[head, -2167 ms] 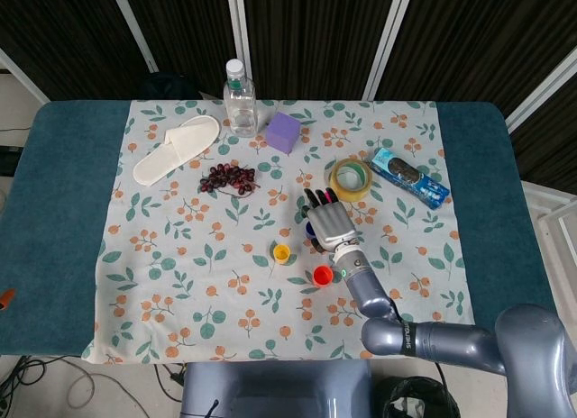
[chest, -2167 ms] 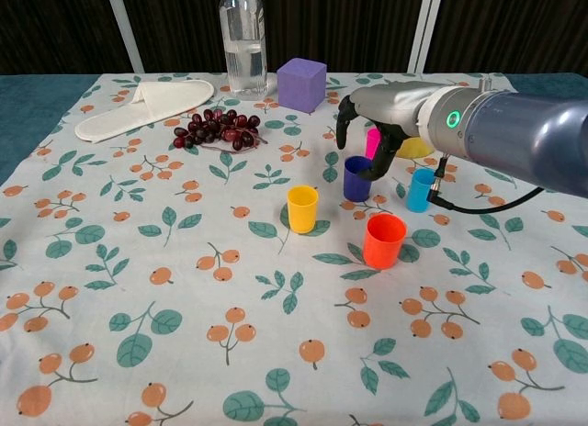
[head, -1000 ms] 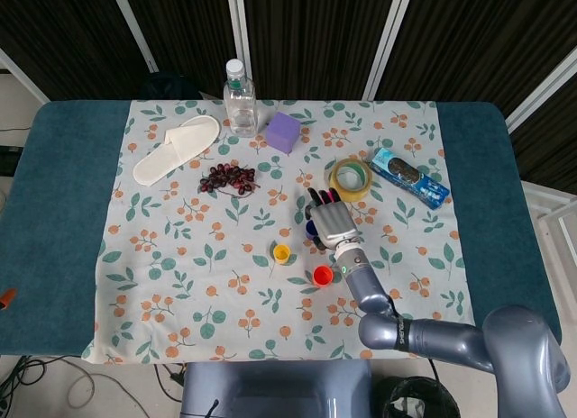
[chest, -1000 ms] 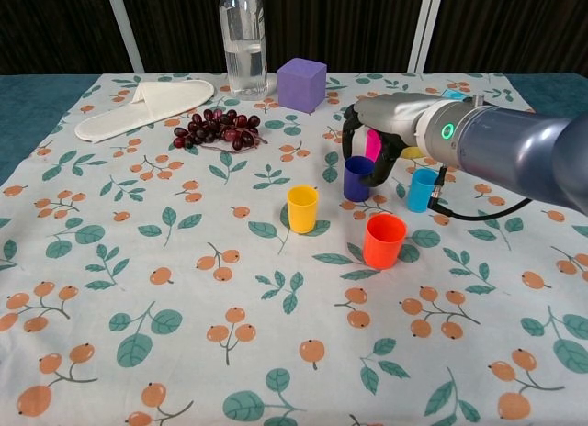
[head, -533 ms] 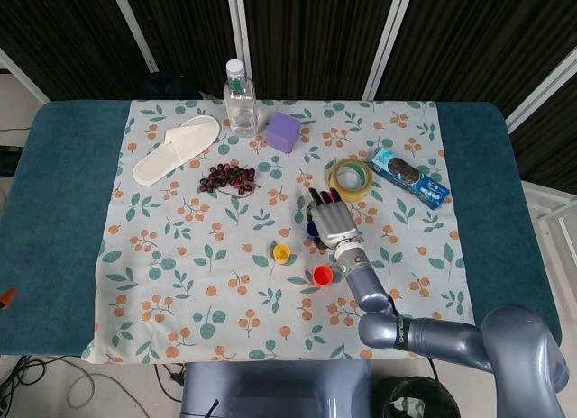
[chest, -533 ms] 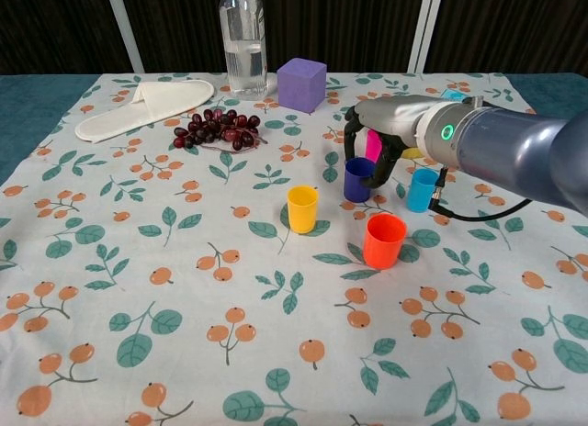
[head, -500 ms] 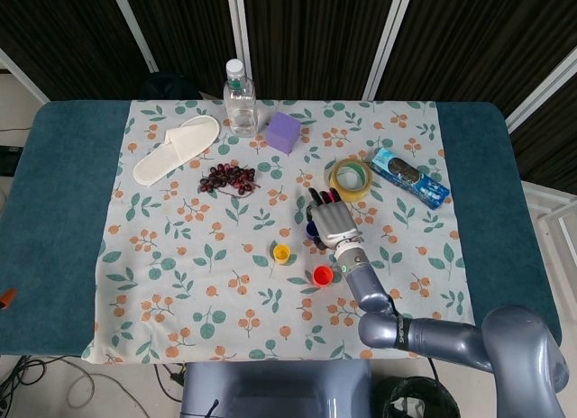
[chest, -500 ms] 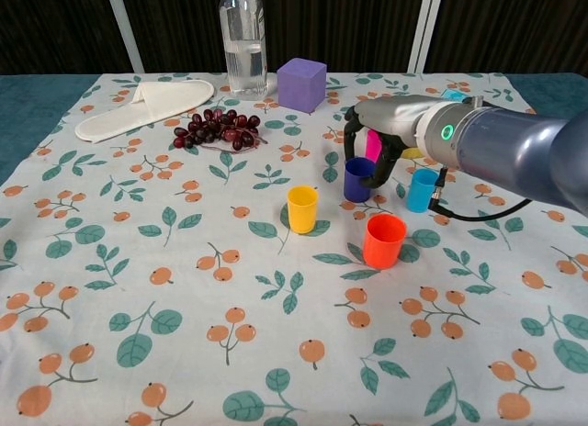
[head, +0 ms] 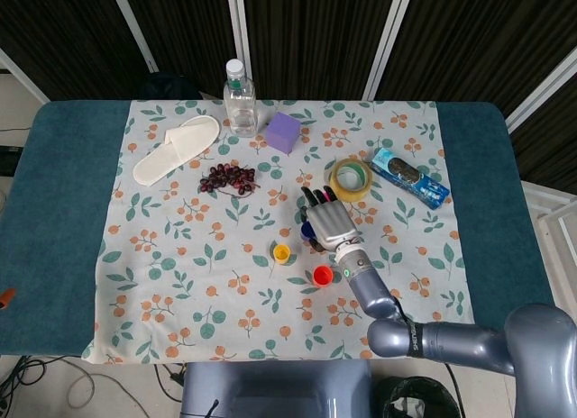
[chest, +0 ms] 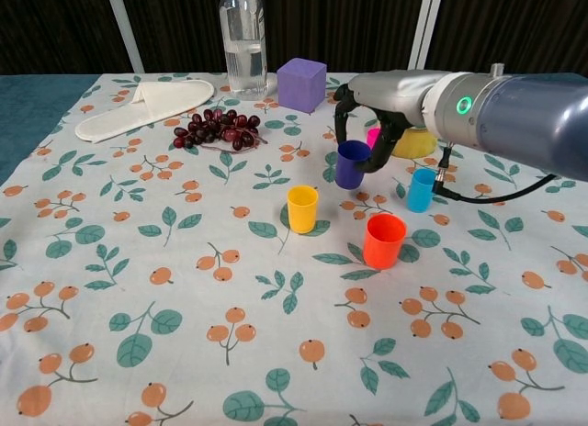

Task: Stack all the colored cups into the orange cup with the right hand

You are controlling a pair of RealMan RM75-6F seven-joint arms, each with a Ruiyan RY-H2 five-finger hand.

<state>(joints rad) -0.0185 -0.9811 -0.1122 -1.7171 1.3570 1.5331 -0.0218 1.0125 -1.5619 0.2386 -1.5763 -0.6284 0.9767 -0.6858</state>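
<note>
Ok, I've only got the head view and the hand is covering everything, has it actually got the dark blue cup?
Observer: Yes. In the chest view the right hand grips the dark blue cup by its sides, and the cup looks lifted clear of the cloth.
Operator: Any cups hidden under the wrist?
Observer: A light blue cup stands upright on the cloth just right of the held one, apart from it.
Operator: And the pink one?
Observer: The pink cup stands behind the hand, mostly covered by the fingers.
</note>
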